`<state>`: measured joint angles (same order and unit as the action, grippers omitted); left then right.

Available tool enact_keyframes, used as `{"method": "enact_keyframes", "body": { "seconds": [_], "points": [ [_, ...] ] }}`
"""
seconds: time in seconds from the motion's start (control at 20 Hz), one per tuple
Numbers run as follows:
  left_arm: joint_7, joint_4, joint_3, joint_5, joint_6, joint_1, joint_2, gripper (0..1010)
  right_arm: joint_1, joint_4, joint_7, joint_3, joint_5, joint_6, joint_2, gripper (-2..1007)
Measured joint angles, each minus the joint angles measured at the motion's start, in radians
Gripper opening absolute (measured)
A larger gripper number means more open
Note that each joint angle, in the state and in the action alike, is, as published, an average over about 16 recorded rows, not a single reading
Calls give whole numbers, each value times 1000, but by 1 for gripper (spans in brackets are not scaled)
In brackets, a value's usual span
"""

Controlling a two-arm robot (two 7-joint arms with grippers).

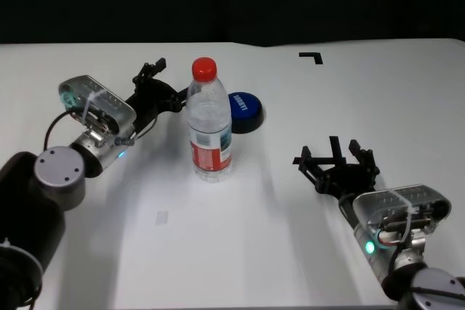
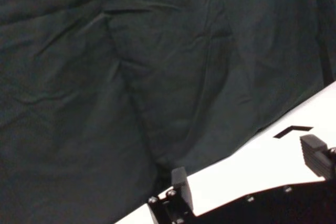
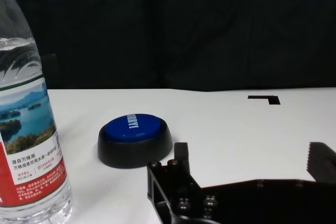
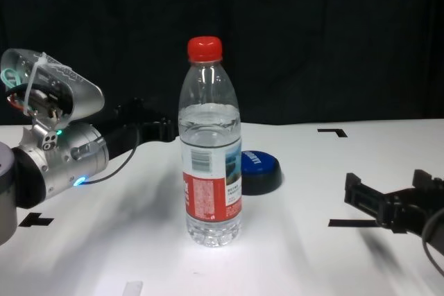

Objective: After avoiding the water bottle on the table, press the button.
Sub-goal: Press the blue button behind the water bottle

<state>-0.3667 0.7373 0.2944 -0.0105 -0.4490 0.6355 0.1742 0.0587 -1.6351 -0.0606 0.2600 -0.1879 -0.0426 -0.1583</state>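
Observation:
The water bottle (image 1: 209, 125) stands upright mid-table (image 1: 240, 252), clear with a red cap and a red, white and blue label. Just behind it to the right lies the button (image 1: 245, 110), a low blue dome on a dark base, also in the right wrist view as the button (image 3: 135, 139) beside the bottle (image 3: 29, 145). My left gripper (image 1: 168, 86) hovers left of the bottle's upper part, open and empty; its fingers (image 2: 181, 186) point past the table's far edge. My right gripper (image 1: 336, 152) is open near the table's front right, facing the button from some way off.
Black tape corner marks lie at the back right (image 1: 312, 56) and front left (image 4: 35, 220). A small white tape strip (image 1: 162, 216) is on the near table. A dark curtain (image 2: 131, 66) hangs behind the far edge.

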Motion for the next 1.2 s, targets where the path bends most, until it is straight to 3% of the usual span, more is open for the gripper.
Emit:
{"method": "enact_keyframes", "body": {
  "seconds": [0.65, 1.2],
  "points": [
    [0, -33, 4, -5, -15, 21, -10, 1003, 0, 0, 0, 0, 0, 0, 0, 1003],
    [13, 7, -9, -7, -4, -2, 9, 1003, 0, 0, 0, 0, 0, 0, 0, 1003]
  ]
}}
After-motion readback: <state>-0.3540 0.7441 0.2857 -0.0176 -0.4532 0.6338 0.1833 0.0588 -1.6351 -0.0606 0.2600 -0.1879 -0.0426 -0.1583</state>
